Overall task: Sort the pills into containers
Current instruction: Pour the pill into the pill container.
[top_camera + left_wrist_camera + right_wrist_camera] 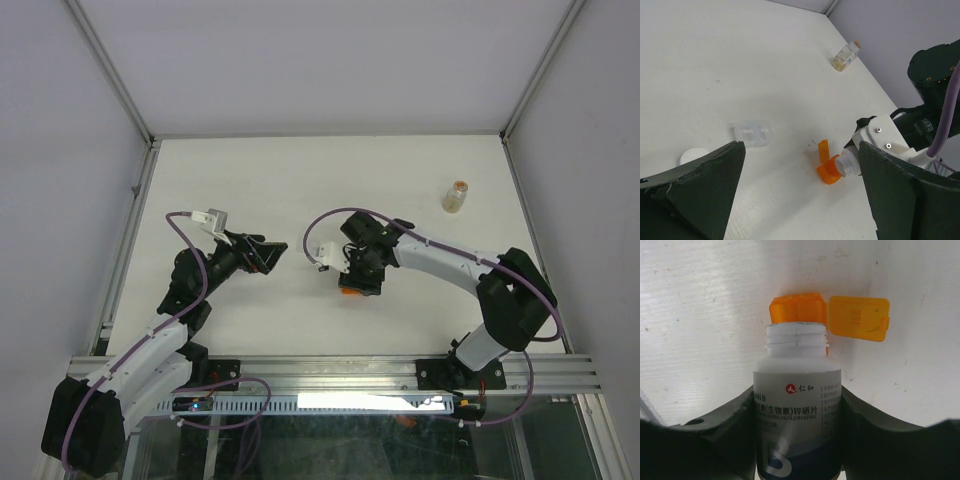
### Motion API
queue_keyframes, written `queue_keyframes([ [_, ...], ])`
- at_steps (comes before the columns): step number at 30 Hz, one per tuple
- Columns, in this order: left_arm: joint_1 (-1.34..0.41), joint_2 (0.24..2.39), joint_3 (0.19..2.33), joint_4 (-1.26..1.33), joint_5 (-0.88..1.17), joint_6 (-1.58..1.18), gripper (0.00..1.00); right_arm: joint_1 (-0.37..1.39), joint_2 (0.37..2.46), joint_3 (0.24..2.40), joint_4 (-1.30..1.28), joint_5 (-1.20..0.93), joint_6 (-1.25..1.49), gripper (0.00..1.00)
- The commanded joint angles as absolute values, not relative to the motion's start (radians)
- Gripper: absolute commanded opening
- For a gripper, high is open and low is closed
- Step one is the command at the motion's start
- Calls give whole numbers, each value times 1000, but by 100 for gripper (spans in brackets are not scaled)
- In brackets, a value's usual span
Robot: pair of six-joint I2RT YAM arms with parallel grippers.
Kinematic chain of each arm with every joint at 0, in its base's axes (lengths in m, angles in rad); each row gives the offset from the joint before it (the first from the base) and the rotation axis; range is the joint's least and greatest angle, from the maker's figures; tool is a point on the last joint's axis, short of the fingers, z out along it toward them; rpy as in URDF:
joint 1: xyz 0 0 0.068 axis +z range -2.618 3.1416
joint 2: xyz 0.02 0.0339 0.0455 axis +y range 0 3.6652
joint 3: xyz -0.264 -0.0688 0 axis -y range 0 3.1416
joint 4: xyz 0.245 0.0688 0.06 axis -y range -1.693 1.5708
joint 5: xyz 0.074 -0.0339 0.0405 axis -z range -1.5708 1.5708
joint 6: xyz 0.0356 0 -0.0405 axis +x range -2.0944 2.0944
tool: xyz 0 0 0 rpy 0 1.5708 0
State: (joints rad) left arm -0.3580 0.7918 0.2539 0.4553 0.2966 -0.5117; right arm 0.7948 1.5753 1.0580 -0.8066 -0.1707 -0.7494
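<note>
Left end effector (270, 256) with jaws spread wide above white table (300, 180), right end effector (358, 270) clamped on white labelled plastic bottle (797, 410), its uncapped mouth at stubby translucent orange cup (797, 309), clear plastic vial (456, 196) upright far right.

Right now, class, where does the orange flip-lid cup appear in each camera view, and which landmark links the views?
Top external: orange cup just below centre, peeking out under the right gripper.
Left wrist: orange cup lower centre-right, lid standing up.
Right wrist: orange cup top centre, lid flipped to the right.
Shared landmark: the right gripper, holding the white bottle with its mouth at the cup.
</note>
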Motion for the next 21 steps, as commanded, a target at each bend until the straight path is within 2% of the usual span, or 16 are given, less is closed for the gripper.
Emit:
queue_keyframes([
  [1, -351, 790, 286, 508, 315, -492, 99, 791, 1560, 1072, -777, -140, -751, 0],
  [3, -351, 786, 286, 503, 313, -491, 99, 799, 1573, 1124, -846, -216, -729, 0],
  [5, -351, 784, 282, 512, 311, -495, 99, 806, 1540, 1057, -753, -134, -746, 0],
  [8, -352, 783, 283, 506, 311, -492, 99, 810, 1557, 1124, -848, -216, -727, 0],
  [10, -351, 786, 282, 513, 311, -495, 99, 798, 1536, 1045, -737, -111, -758, 0],
  [12, -352, 785, 285, 505, 314, -491, 99, 784, 1582, 1127, -851, -212, -735, 0],
  [15, -351, 781, 279, 513, 310, -495, 99, 801, 1522, 1047, -741, -123, -746, 0],
  [18, -352, 785, 284, 506, 311, -492, 99, 796, 1562, 1123, -845, -205, -724, 0],
  [21, -351, 788, 283, 511, 313, -494, 99, 790, 1558, 1086, -807, -142, -737, 0],
])
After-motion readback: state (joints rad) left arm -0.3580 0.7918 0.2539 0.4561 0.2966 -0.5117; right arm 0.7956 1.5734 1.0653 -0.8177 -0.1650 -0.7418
